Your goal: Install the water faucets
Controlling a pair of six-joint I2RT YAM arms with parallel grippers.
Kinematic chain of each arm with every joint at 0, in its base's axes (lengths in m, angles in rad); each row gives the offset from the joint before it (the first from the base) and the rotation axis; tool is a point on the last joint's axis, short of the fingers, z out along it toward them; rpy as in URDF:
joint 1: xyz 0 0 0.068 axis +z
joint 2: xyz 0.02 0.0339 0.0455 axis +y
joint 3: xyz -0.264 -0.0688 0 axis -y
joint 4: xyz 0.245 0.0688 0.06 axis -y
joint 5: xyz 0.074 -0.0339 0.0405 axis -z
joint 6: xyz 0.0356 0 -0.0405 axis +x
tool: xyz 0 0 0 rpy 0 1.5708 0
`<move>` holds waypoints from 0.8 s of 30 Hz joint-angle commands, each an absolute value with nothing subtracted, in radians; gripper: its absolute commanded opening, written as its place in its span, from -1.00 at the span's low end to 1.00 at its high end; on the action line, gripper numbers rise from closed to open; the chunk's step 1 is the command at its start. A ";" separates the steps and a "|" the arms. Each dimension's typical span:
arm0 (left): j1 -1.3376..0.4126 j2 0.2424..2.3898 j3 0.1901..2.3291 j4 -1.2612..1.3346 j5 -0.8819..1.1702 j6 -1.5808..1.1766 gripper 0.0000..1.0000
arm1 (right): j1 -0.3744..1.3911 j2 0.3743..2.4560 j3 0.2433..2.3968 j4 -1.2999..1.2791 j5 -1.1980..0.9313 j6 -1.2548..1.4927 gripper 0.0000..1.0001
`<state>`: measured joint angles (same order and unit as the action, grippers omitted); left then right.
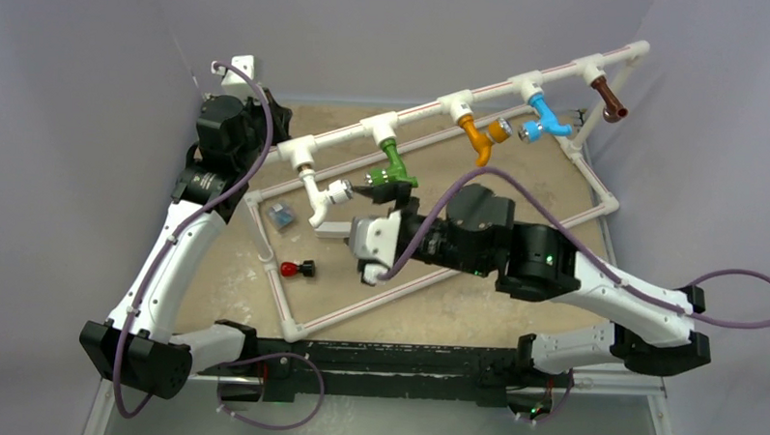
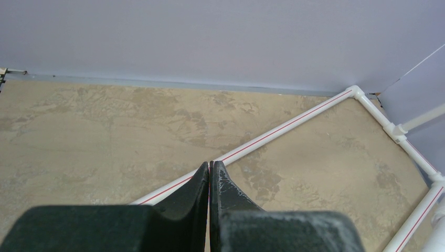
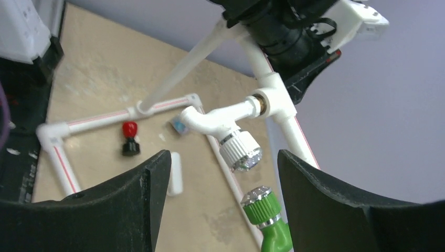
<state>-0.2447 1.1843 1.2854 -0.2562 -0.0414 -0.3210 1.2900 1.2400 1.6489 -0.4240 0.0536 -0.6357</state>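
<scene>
Right claw [image 3: 223, 156] spread before the white faucet [image 3: 218, 118]; next, I judge, grip and twist it tight; left claw [image 2: 210, 168] pressed together.

1. Just ahead of the right gripper [image 3: 223, 173], between its fingers [image 3: 126, 205]: white faucet [image 3: 220, 116] in smooth, glossy plastic, with a shiny, silvery, knurled round end and a brass-coloured ring at the joint.
2. Closer in and lower: green faucet [image 3: 266, 212], glossy plastic, same bright silvery ribbed cap.
3. Fingers of that gripper: matt black, finely grained plastic.
4. Left gripper [image 2: 210, 176]: matt black fingers, scuffed and dusted whitish near the tips.
5. Beneath it: table [image 2: 94, 131], matt, rough, mottled tan, stone-like.
6. Ahead of it: pipe frame [image 2: 294, 122], smooth white plastic with a slight sheen.
</scene>
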 commanded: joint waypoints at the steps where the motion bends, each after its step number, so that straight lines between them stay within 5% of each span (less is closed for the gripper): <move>1: -0.256 1.206 1.239 -0.410 0.003 -0.304 -1.00 | 1.390 1.264 1.564 -0.308 0.306 -0.969 0.48; 13: -0.255 1.203 1.239 -0.411 0.003 -0.300 -1.00 | 1.537 1.274 1.249 0.250 0.692 -1.534 0.49; 24: -0.255 1.207 1.239 -0.410 0.006 -0.302 -1.00 | 1.542 1.351 1.107 0.666 0.664 -1.832 0.46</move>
